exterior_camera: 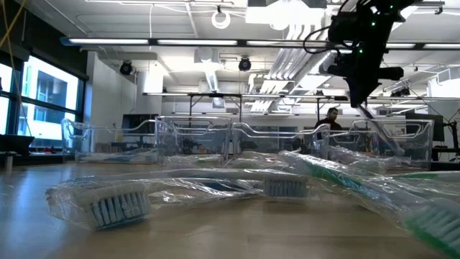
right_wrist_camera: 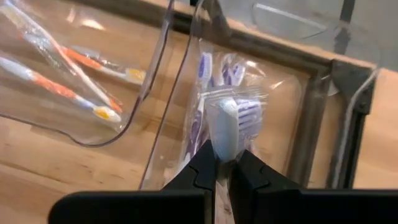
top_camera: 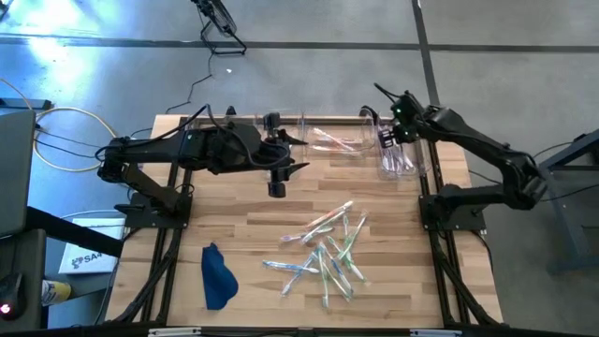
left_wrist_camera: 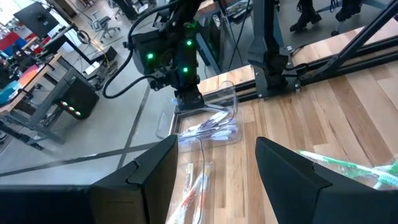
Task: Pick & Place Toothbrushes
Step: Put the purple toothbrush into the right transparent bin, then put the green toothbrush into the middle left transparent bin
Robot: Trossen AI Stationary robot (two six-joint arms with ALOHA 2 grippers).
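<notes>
The right gripper (right_wrist_camera: 222,167) is pinched shut on a purple-white toothbrush (right_wrist_camera: 229,124), holding it over the bin (top_camera: 398,154) at the bench's far right corner, where more purple brushes (right_wrist_camera: 200,93) lie. The left gripper (left_wrist_camera: 214,168) hangs half open and empty near the far edge's middle. A neighbouring bin (top_camera: 329,139) holds orange-and-white brushes. The pile (top_camera: 328,251) lies loose on the wooden bench (top_camera: 253,234), toward the near edge, with a cloth (top_camera: 217,276) beside it.

We see the bins (top_camera: 342,140) along the far edge of the surface (top_camera: 262,234), the toothbrushes (top_camera: 328,253) heaped near-middle, the cloth (top_camera: 217,276) at near-left.
</notes>
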